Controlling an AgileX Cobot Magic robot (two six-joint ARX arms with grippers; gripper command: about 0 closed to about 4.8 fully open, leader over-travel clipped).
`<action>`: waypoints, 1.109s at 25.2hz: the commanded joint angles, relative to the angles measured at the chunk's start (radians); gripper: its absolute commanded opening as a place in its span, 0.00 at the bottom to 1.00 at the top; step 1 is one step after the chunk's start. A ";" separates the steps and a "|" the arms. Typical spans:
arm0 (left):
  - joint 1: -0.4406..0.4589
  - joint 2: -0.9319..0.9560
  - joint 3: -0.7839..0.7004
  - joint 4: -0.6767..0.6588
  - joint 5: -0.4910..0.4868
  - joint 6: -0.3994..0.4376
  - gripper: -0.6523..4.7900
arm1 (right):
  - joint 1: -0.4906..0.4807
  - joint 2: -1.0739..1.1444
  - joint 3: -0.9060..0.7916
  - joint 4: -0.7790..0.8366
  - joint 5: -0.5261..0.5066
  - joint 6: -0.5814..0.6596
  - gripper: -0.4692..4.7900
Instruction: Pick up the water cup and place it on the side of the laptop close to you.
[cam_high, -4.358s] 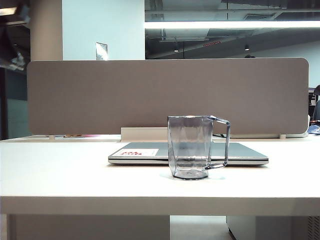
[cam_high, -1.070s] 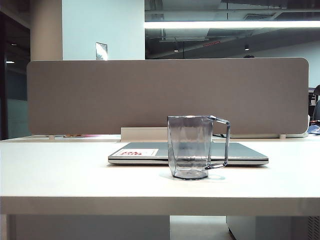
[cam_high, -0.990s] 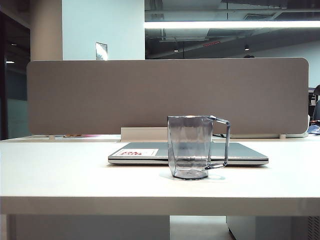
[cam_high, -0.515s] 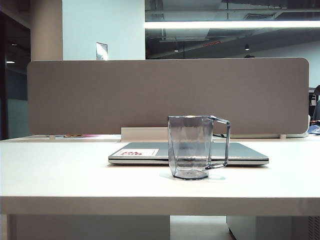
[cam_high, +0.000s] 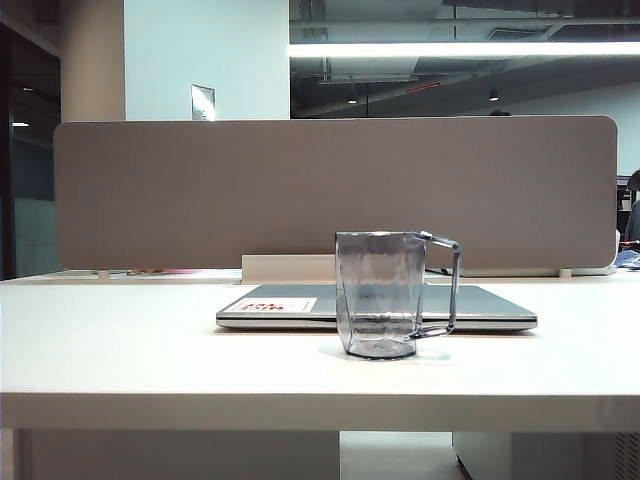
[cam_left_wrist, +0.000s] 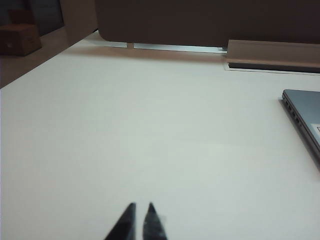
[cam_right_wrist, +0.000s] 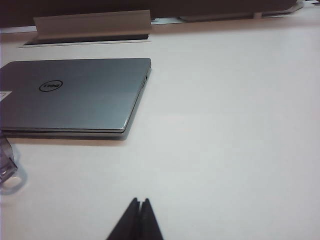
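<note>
White tabletop fills the near ground in every view, pale and bare where my two arms hover low over it. Nearest to me are my own fingertips. My left gripper hangs just above the table on the left part of the desk, its two dark tips drawn close with only a thin sliver of table showing between them, pinching nothing. My right gripper hangs over the right part of the desk, its tips pressed together with no gap that I can make out, and it too carries nothing. Neither gripper shows in the exterior view.

A little farther out stands the water cup, upright on the table, its thin angular handle turned toward the right of the exterior view. It sits on the near side of the laptop, in front of the middle of its front edge; whether they touch I cannot tell. From my right wrist only a clear sliver of the cup shows at the picture's edge.

The laptop lies closed and flat, a white sticker with red print at its near left corner and a round logo on the lid. Behind it runs a pale cable tray, then a grey-brown desk divider, and beyond that a dim office ceiling with a long strip light.
</note>
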 joint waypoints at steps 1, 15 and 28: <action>0.000 0.001 0.003 0.007 0.003 0.001 0.16 | 0.000 -0.002 -0.006 0.004 -0.002 -0.003 0.07; 0.000 0.001 0.003 0.006 0.003 0.001 0.16 | -0.003 -0.002 -0.006 0.004 -0.002 -0.003 0.07; 0.000 0.001 0.003 0.006 0.003 0.001 0.16 | -0.138 -0.002 -0.006 0.002 -0.013 0.004 0.07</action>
